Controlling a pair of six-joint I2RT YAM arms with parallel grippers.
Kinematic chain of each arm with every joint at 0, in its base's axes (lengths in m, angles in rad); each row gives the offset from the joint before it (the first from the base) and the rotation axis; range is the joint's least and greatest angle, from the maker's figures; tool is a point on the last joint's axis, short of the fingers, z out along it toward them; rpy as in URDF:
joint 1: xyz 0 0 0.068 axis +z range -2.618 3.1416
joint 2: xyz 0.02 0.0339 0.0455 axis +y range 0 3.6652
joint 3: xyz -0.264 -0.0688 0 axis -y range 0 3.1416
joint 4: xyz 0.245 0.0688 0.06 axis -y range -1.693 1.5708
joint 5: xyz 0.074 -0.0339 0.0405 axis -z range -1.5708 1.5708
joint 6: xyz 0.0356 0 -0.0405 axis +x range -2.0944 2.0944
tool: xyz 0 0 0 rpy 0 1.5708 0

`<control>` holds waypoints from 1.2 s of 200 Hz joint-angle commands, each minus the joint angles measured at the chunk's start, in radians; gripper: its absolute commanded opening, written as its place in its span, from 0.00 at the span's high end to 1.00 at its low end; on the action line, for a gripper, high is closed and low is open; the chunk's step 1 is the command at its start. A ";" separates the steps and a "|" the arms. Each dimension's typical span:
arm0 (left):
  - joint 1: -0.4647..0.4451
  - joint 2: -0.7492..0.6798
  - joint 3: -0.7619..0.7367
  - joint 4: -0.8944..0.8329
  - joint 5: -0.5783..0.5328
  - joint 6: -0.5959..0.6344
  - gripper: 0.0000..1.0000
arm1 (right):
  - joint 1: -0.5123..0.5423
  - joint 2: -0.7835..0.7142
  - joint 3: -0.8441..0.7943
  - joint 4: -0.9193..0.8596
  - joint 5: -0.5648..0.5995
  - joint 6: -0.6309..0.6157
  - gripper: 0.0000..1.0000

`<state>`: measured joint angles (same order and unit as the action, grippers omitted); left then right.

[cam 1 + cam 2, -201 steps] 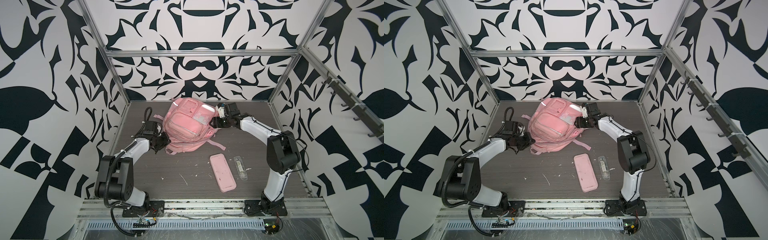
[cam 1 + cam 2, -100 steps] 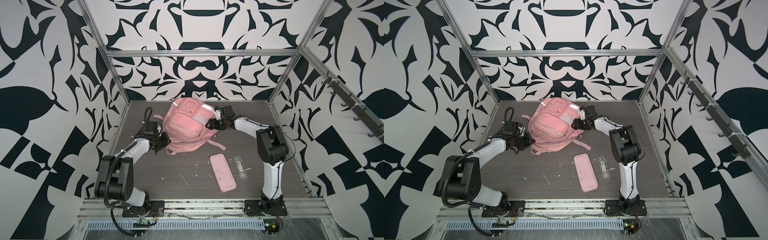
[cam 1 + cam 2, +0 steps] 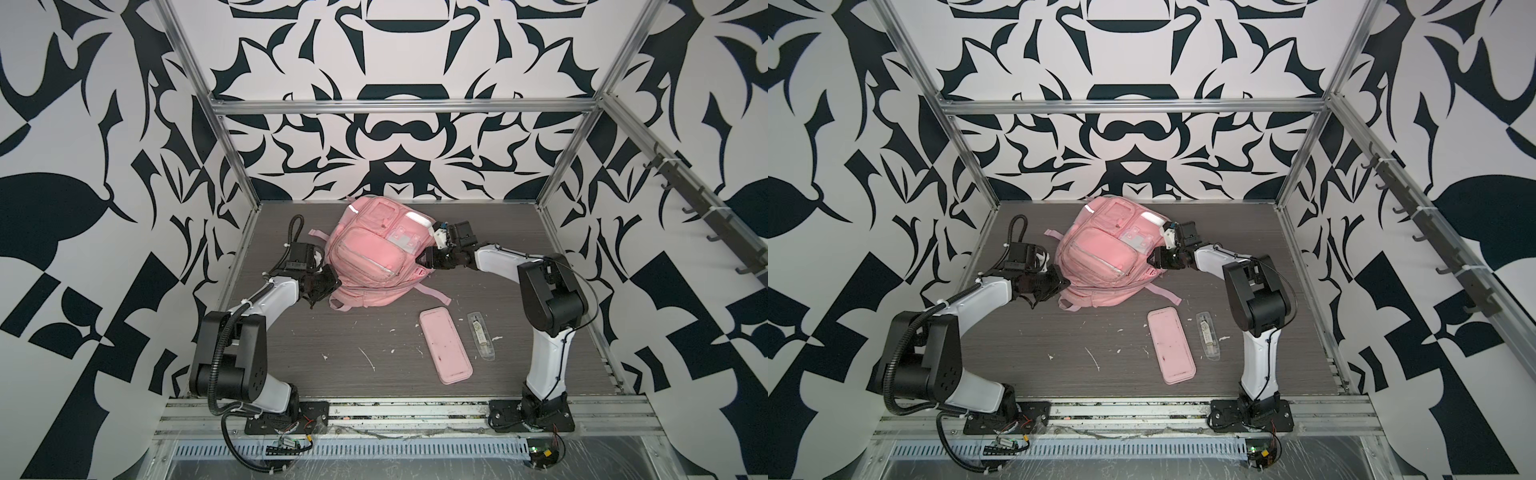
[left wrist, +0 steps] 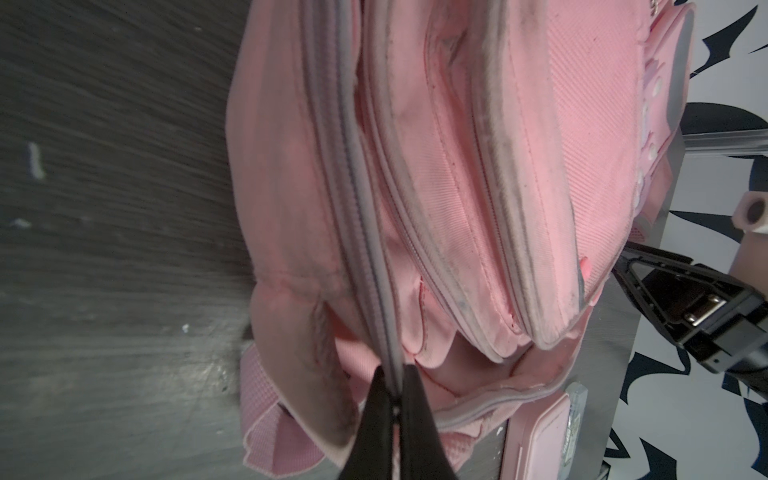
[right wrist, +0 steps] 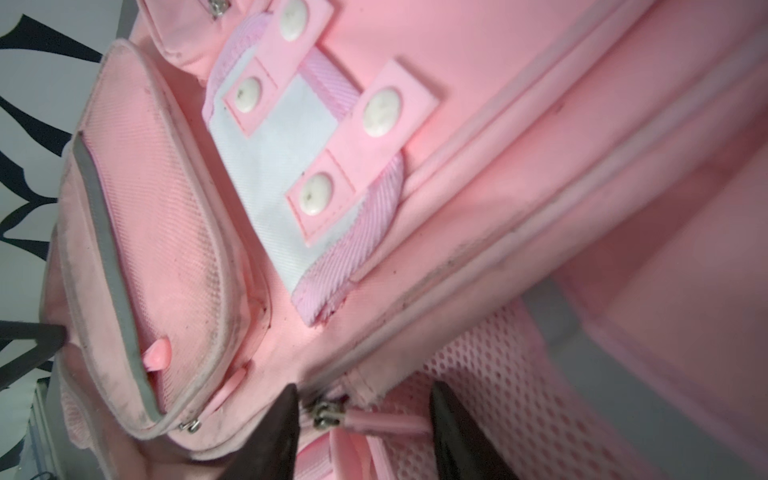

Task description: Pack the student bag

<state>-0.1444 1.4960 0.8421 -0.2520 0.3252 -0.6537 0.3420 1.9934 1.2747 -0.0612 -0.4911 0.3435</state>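
In both top views the bag lies at the back of the table, in the middle. The left gripper is at its left side. The right gripper is at its right side. A pink case and a clear packet lie side by side nearer the front, well apart from the bag.

In the left wrist view the left gripper is pinched tight on the bag's grey zip edge.

In the right wrist view the right gripper's fingers stand apart. A zip pull sits in the gap between them.
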 commanded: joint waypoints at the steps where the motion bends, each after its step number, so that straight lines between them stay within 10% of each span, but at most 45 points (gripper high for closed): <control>1: -0.003 0.010 -0.015 -0.007 0.003 0.003 1.00 | 0.003 -0.035 -0.032 -0.017 -0.048 0.018 0.55; 117: -0.003 0.029 -0.003 0.007 0.009 -0.009 1.00 | 0.002 -0.083 -0.109 0.019 -0.073 0.020 0.78; 240: -0.002 0.018 -0.005 -0.011 0.002 -0.003 1.00 | 0.002 -0.039 -0.134 0.111 -0.031 0.049 0.80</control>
<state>-0.1444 1.5135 0.8417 -0.2497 0.3256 -0.6575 0.3416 1.9659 1.1660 0.0212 -0.5529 0.3859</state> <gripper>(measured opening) 0.055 0.206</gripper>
